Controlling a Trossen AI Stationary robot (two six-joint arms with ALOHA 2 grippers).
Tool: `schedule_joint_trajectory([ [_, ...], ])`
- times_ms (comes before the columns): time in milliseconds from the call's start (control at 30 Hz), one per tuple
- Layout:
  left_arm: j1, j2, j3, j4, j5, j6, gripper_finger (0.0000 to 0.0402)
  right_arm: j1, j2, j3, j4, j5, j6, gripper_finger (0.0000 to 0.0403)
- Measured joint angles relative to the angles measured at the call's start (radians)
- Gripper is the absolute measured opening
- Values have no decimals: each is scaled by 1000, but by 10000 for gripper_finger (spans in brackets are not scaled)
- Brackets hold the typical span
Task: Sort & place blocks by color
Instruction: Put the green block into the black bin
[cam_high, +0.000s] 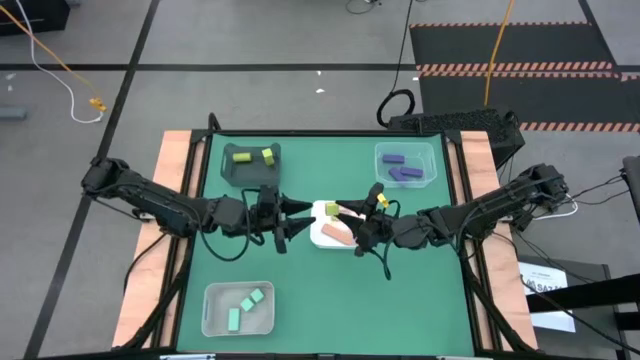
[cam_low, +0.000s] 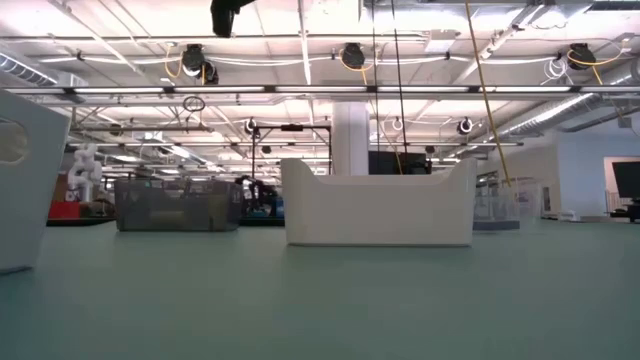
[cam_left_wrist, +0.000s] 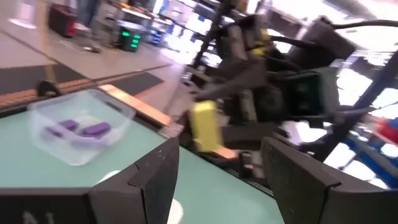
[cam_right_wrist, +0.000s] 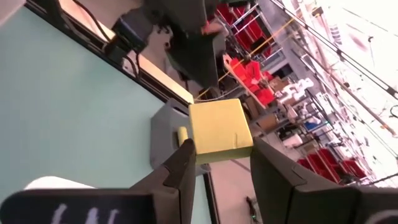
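Both arms reach inward over the table's middle; the right gripper (cam_right_wrist: 221, 163) pinches a yellow block (cam_right_wrist: 220, 131); the left gripper (cam_left_wrist: 219, 173) faces it, fingers apart.

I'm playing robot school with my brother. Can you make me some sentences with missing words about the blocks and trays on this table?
1. The small yellow block sits between the right gripper's two dark ____.
2. The clear plastic tray at the table's far right holds ____ blocks.
3. The dark grey tray holds blocks coloured ____.
4. The left gripper holds ____.

Missing words: fingers; purple; yellow; nothing
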Motion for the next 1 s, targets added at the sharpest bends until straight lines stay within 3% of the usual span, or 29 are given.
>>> schedule_joint_trajectory([
  [100, 2, 0, 0, 21, 49, 7, 230, -21, 0, 0, 0, -9, -10, 106],
  [267, 35, 0, 0, 22, 51, -1, 230, -61, 19, 0, 67, -118, -52, 106],
  [733, 103, 1, 0, -23, 50, -48, 224, -141, 169, 0, 335, -110, -312, 106],
  [833, 114, 1, 0, -24, 50, -51, 192, -146, 171, 0, 352, -110, -313, 106],
  [1000, 130, 1, 0, -65, 51, -52, 89, -149, 171, 0, 373, -111, -316, 114],
])
